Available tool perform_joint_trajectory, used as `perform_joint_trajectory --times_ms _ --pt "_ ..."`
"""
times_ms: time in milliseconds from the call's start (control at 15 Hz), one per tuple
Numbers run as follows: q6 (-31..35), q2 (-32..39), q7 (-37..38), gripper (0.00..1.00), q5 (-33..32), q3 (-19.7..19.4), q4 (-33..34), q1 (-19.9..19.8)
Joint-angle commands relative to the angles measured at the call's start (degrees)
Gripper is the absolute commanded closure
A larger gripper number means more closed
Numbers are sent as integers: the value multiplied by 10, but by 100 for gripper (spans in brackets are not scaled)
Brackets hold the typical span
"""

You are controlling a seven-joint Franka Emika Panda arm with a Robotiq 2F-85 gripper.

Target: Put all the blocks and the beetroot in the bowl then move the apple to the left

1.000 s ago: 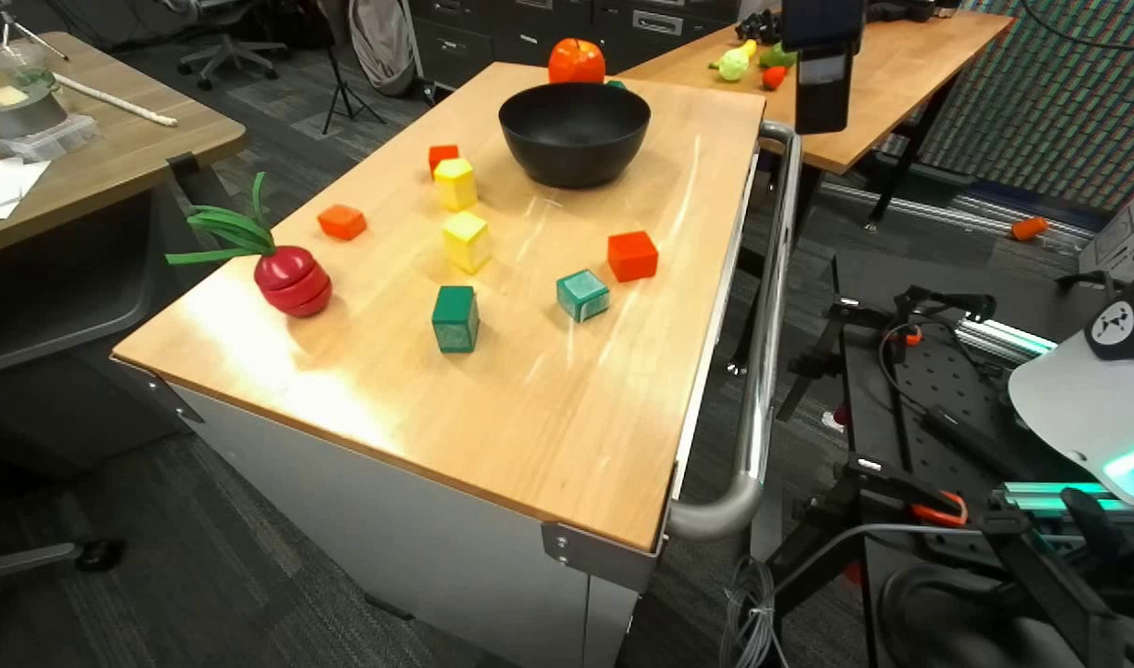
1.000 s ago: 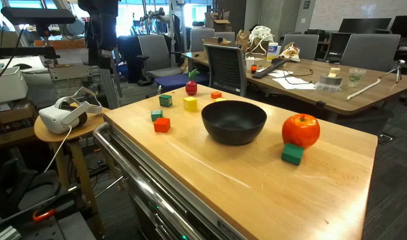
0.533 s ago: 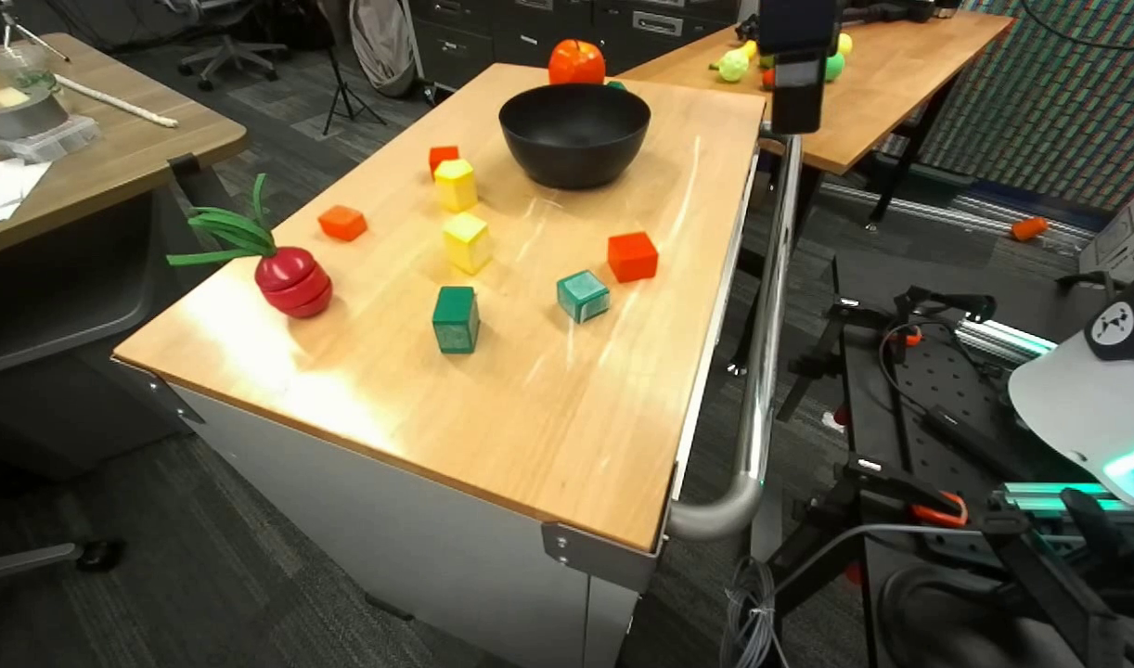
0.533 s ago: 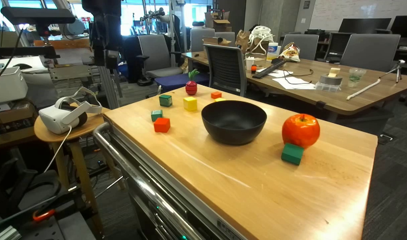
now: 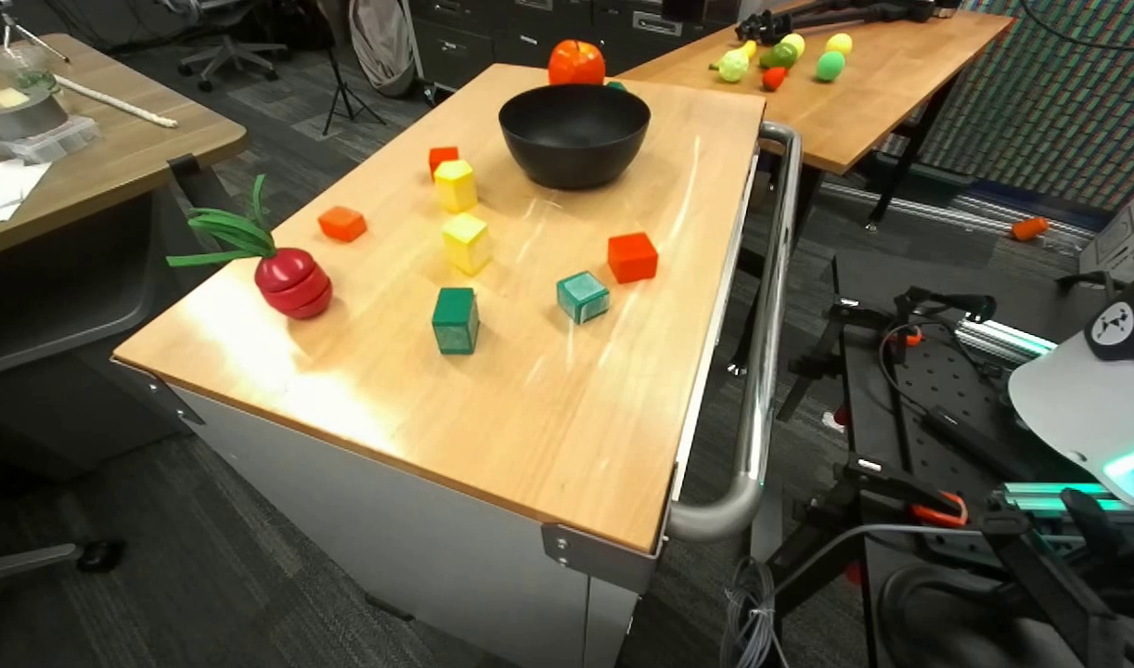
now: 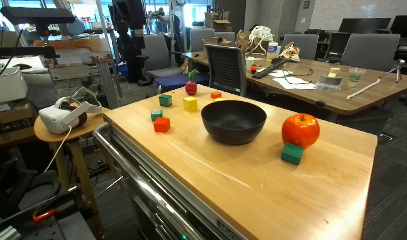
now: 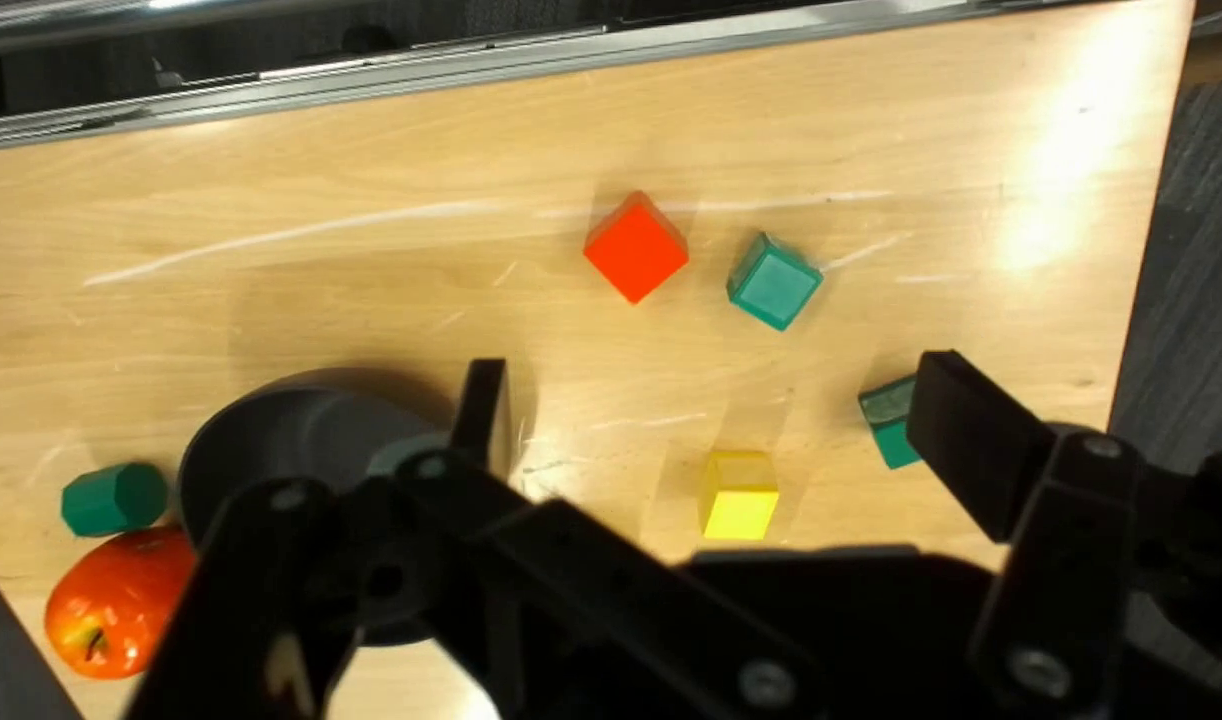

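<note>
Over the wooden tabletop, my gripper stands open with nothing between its fingers. Below the gap lies a yellow block; the right finger partly covers a green block. A red block and another green block sit farther up the wrist view. The black bowl stands mid-table; no block shows in the visible part of its inside. Against the apple rests a green block. The beetroot is near the edge, with an orange block not far away.
A second yellow block stands close to a red one. A metal rail runs along one table side. Toy fruits lie on a farther table. A white headset rests on a stool.
My gripper has moved right in an exterior view and has gone almost wholly out of the top of the other exterior picture. The objects on the table have not moved.
</note>
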Motion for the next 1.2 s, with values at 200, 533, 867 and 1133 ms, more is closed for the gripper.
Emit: perform_joint_trajectory --times_ms 200,533,867,1133 --pt "65 -31 -68 0 -49 4 -31 12" --pt "169 6 -105 0 -52 -19 23 15" --pt "101 44 -95 0 0 -16 64 14" --pt "98 84 -79 0 -15 -10 95 12"
